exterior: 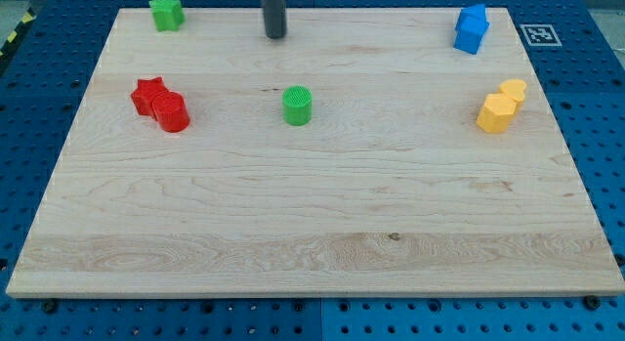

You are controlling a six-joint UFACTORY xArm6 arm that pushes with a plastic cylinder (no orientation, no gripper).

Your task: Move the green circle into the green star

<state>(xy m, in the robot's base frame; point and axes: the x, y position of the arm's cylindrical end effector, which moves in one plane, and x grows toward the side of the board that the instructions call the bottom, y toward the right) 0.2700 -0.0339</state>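
The green circle [298,105] is a short green cylinder a little left of the board's middle, in its upper half. The green star [167,12] sits at the board's top left corner, far from the circle. My tip [275,34] is the lower end of a dark rod coming down from the view's top. It stands above the green circle and slightly to its left, apart from it, and to the right of the green star.
A red star [149,93] and a red cylinder [172,113] touch at the left. Two blue blocks [472,28] sit at the top right. Two yellow blocks [501,106] sit at the right. The wooden board [312,243] lies on a blue perforated table.
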